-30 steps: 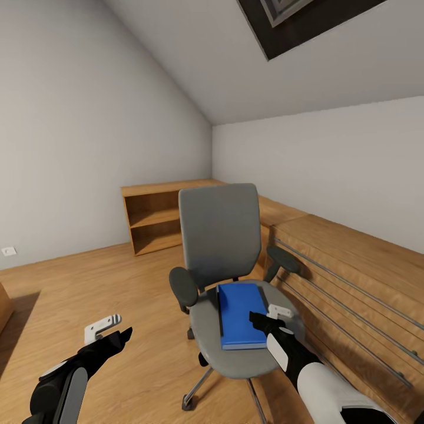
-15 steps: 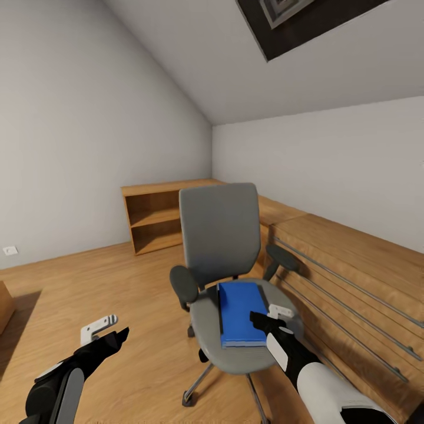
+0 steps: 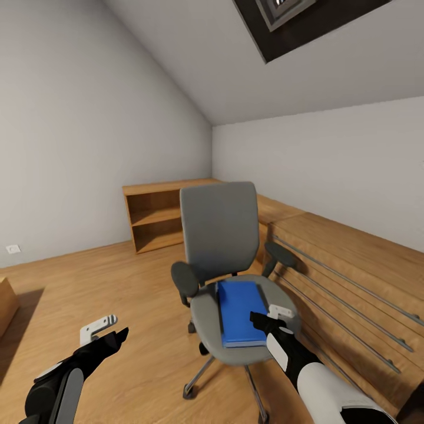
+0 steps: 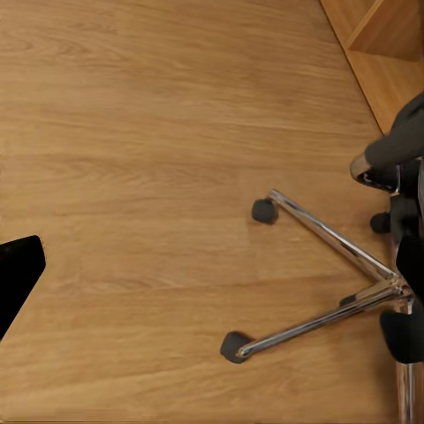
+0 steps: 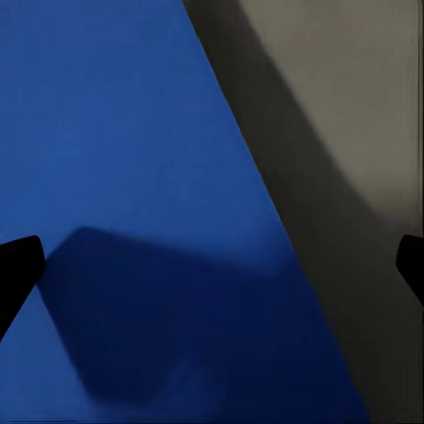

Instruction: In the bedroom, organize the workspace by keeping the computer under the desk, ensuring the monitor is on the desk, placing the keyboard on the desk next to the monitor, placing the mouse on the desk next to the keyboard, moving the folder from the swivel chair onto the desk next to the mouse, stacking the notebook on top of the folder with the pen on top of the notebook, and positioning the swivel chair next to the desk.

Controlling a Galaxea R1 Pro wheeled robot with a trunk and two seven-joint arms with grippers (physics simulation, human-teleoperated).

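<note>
Our right pincer hovers just above the near right corner of the folder, its two dark fingertips spread wide apart at either edge of the right wrist view, with the blue cover and the grey seat between them. The folder lies flat on the seat of the swivel chair, well apart from any table, so we judge the step in hand to be picking it up. To do that well we should lower over the folder's right edge, where it nears the seat rim, slip one finger under and pinch there. The right forearm reaches forward and down from beside the chair. Our left pincer hangs over the wood floor left of the chair, fingers apparently apart.
</note>
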